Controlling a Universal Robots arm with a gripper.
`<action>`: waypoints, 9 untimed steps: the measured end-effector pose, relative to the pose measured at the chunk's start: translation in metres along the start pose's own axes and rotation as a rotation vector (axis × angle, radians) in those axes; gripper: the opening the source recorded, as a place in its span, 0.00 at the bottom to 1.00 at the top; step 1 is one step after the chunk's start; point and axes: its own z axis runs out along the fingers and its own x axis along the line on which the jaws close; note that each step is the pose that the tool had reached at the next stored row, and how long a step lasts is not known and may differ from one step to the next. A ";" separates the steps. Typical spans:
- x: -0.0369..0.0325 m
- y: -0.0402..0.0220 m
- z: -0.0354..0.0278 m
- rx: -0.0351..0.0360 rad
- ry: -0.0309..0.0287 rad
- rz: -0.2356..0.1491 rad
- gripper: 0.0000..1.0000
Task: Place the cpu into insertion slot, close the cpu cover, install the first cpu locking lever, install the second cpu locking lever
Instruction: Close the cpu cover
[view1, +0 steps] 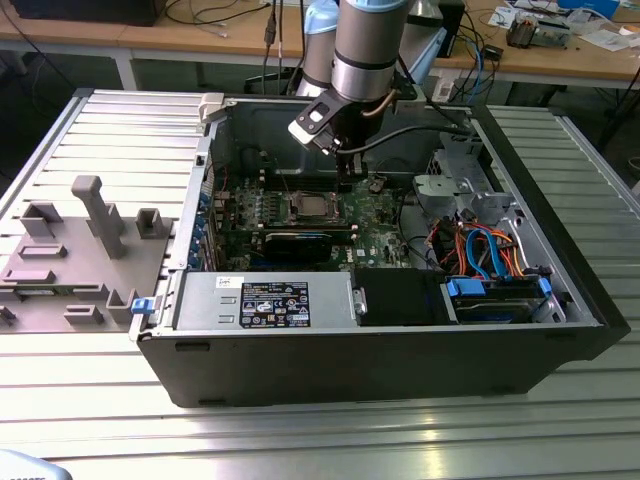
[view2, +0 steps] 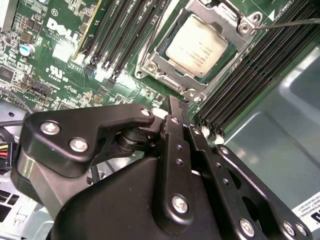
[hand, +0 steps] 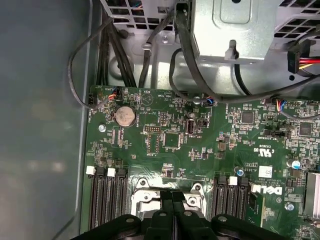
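**Closed gripper beside the seated cpu**

Nearest the camera, the black gripper has its two fingers pressed together, pinching nothing. Their tips hang just beside one edge of the cpu cover; whether they touch it cannot be told. The cover lies flat around the silver cpu, on the green motherboard.

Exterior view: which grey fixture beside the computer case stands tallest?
The slim upright post, standing between the wide block and the small block; it rises well above both, which are low and squat.
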 end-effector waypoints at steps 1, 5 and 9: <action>0.0000 -0.0019 0.0023 0.0002 -0.0002 0.000 0.11; 0.0001 -0.0032 0.0032 0.0184 -0.0016 0.001 0.11; 0.0003 -0.0059 0.0037 0.0182 -0.0013 0.001 0.11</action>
